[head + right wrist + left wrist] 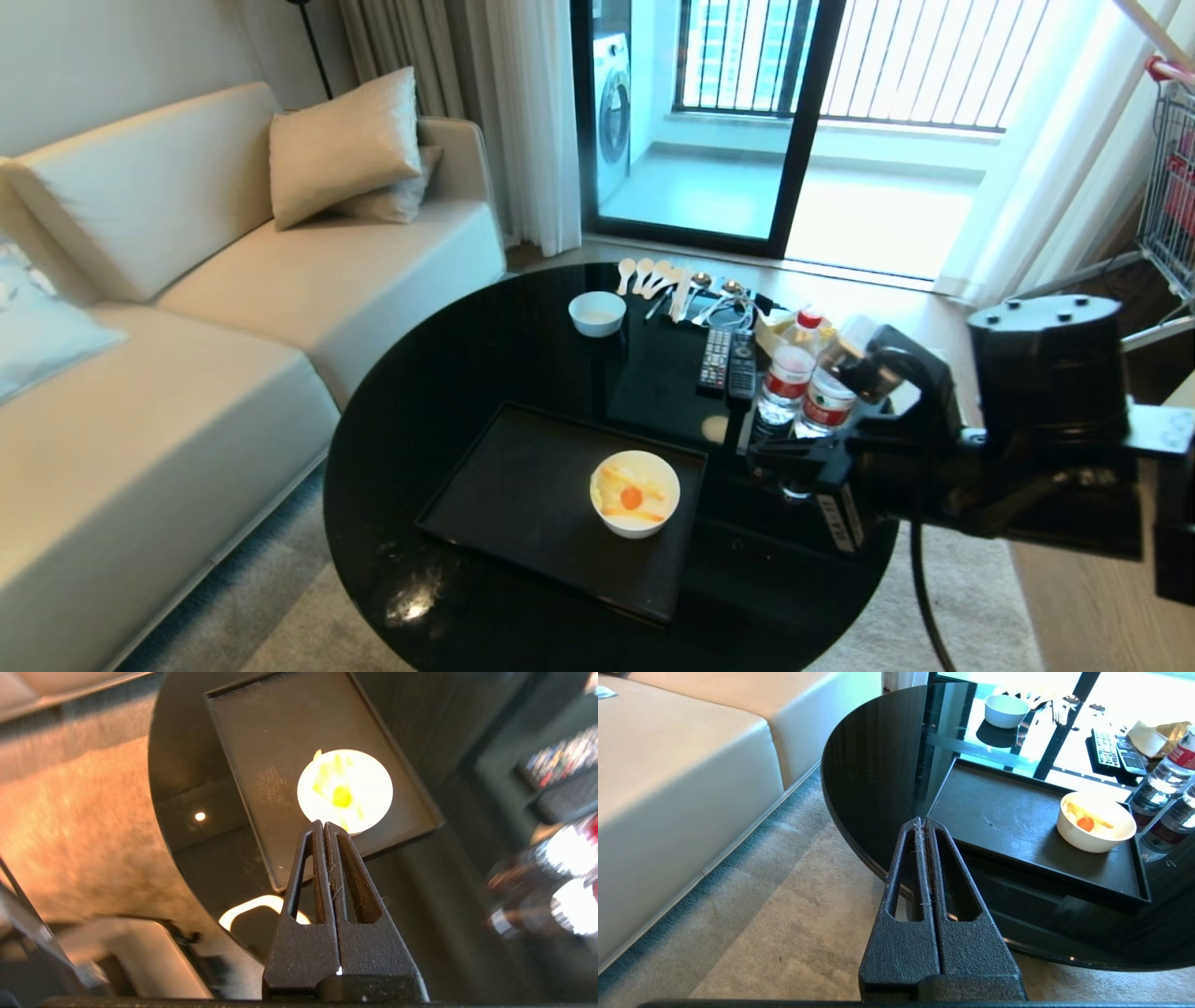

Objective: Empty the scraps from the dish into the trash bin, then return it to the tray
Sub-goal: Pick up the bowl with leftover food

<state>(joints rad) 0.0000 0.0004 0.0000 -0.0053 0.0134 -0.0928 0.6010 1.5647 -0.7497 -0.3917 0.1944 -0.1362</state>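
Note:
The dish (642,525), a deep white bowl, stands on the right part of the black tray (523,495) on a round black table. The scraps (631,497), pale yellow strips and a small orange piece, lie inside it. My right gripper (754,455) hovers shut and empty just right of the tray, pointing toward the dish (369,779); its tips (323,823) sit short of the bowl's rim. My left gripper (923,820) hangs shut and empty off the table's near left edge, apart from the tray (1008,821) and dish (1092,841). The trash bin is out of view.
Behind the tray sit a smaller white bowl (597,312), spoons (653,276), two remotes (728,359) and two water bottles (789,378) close to my right arm. A cream sofa (187,373) runs along the left. A shopping cart (1172,196) stands far right.

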